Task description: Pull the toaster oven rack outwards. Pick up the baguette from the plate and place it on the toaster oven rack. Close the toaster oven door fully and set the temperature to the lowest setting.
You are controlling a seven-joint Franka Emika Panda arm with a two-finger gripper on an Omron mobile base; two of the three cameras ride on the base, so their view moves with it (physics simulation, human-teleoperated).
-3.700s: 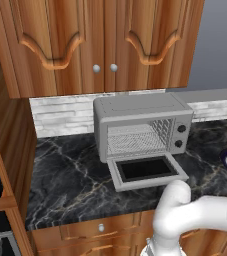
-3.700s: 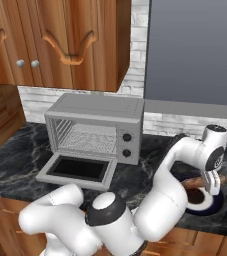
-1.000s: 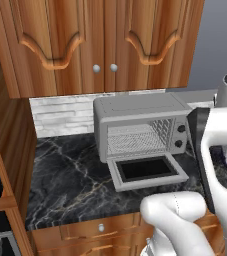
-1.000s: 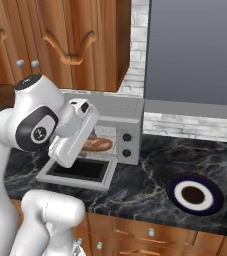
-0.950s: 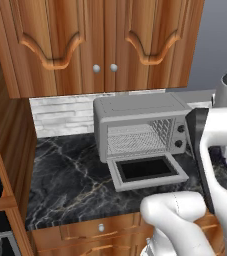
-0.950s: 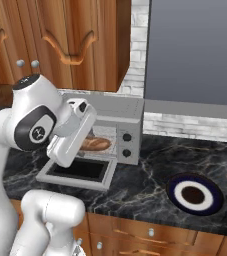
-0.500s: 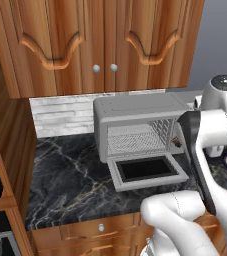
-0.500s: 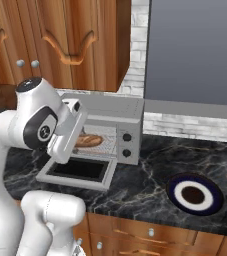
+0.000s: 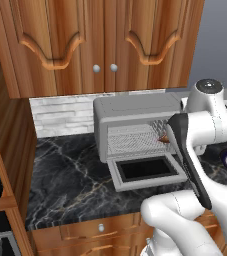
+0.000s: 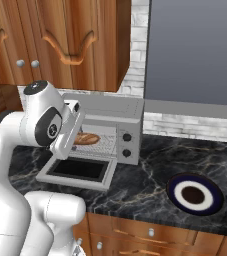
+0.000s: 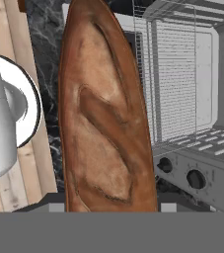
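left base view: toaster oven (image 9: 135,131) sits on counter, toaster oven door (image 9: 146,171) folded flat, cavity exposed. forearm hides only the right edge of the opening; one tip of baguette (image 9: 163,138) shows at its edge.

right base view: baguette lies level in front of toaster oven rack (image 10: 101,141), lined up with the cavity width, likely for lay-down. plate (image 10: 194,194) well apart, bare.

hand view: loaf runs lengthwise from gripper (image 11: 111,207). jaws stand partly apart, clamped across the baguette; rack mesh beyond it.
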